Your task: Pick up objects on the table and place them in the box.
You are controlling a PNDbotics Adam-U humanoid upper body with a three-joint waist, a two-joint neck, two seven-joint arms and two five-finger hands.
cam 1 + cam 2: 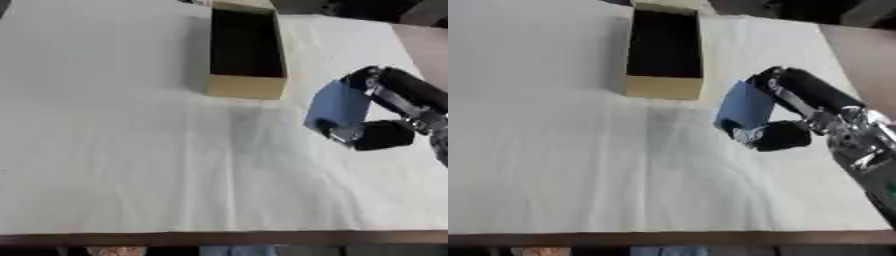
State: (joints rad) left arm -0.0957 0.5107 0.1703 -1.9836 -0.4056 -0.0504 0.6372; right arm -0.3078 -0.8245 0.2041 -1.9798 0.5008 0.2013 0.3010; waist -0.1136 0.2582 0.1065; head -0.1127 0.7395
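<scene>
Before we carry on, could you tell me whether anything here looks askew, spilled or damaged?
Nothing stands out. The open cardboard box sits upright on the white tablecloth, and the right hand holds a blue object above the cloth. The cloth shows only light creases.

R hand (378,131) in from 3 o'clock edge, fingers + thumb curled round blue cube-shaped object (338,106); object tilted, held just above white tablecloth (131,150). Cardboard box (248,86) at 12 o'clock, open top, dark inside, long axis running away from cam. Blue object at box's 4 o'clock, near but apart from front corner. Brown table edge (219,238) along 6 o'clock. L hand not visible.
</scene>
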